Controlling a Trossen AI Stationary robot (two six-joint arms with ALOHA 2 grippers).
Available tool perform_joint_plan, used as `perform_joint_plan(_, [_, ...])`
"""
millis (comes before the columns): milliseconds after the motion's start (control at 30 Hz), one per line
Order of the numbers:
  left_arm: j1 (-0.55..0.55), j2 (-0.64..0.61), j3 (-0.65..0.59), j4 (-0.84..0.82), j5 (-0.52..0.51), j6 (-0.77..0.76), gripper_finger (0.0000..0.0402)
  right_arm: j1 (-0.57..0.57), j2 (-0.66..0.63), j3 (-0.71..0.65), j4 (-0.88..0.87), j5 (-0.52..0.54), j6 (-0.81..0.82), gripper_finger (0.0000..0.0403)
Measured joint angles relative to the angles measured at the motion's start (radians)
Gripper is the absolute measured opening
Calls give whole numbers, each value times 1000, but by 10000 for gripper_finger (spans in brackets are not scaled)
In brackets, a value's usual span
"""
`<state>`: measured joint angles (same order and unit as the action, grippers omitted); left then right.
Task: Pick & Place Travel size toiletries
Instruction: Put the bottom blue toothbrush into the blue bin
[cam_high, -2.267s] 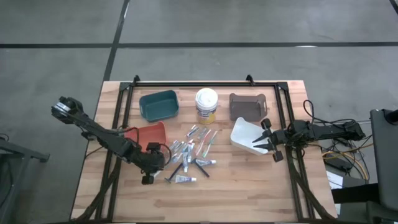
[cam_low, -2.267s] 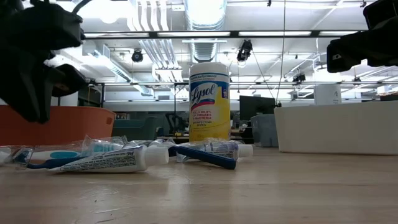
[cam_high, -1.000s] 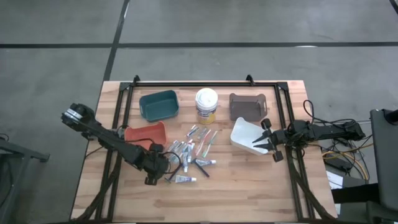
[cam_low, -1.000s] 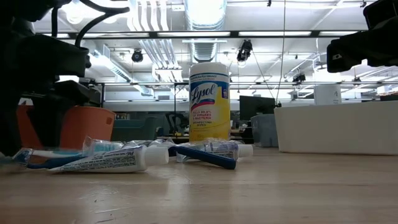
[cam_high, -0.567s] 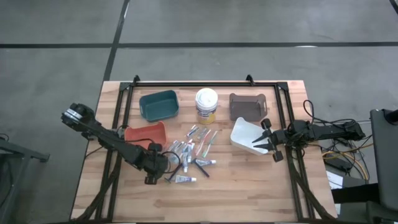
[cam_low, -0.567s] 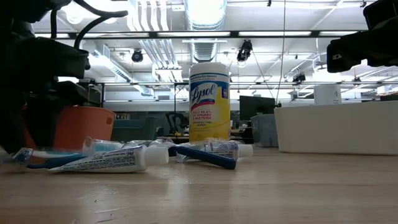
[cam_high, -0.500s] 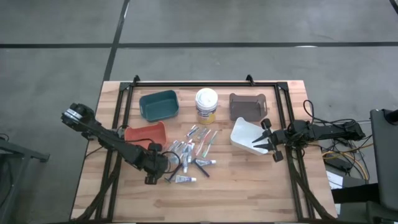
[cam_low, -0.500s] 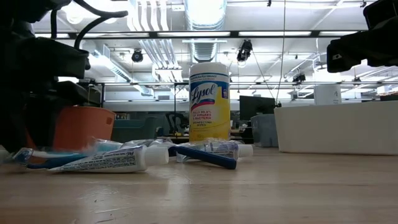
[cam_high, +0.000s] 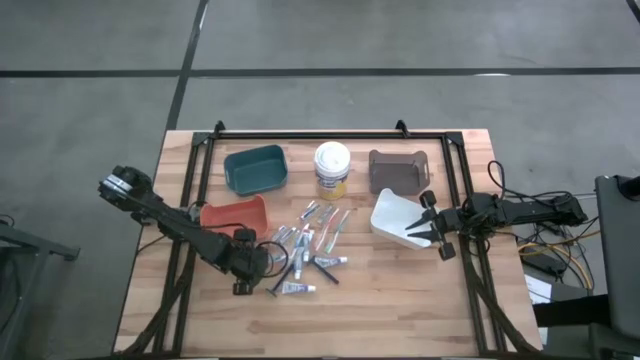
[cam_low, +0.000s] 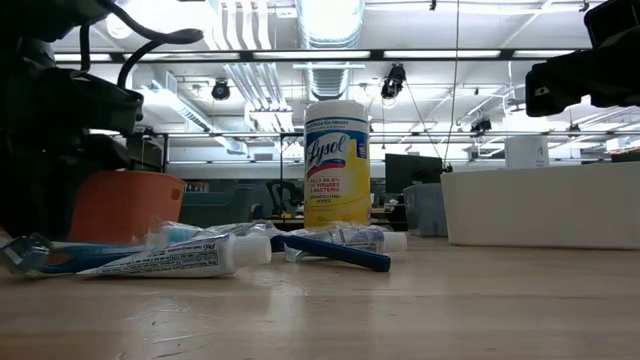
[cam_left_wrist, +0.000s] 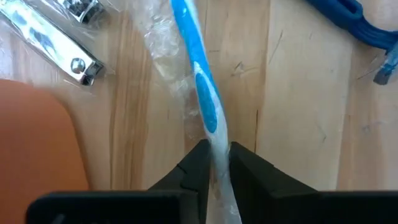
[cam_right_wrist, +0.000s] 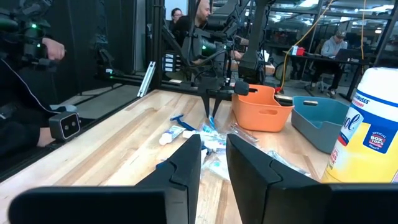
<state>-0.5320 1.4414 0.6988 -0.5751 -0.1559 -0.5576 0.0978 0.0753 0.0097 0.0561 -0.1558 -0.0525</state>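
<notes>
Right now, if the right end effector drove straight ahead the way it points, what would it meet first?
Probably the left end effector gripping a blue toothbrush by the toiletries pile. It seems to clear the white bin, though height is unclear.

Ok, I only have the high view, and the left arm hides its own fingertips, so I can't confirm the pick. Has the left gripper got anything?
Observer: Yes. The left wrist view shows the left gripper shut on the white handle end of a blue-and-white toothbrush.
Operator: Bare or wrapped?
Observer: Wrapped. Clear film shows along its shaft.
Operator: Is anything crowding it?
Observer: A wrapped nail clipper lies beside it, clear of the fingers, near the orange bin.
</notes>
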Motion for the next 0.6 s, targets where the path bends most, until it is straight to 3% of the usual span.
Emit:
perform_joint_plan(367, [0,-18,42,-2,29,63,17,0,0,0,0,0,0,83])
perform_joint_plan(600, [-1,-90,49,-4,28,71,22,0,0,0,0,0,0,71])
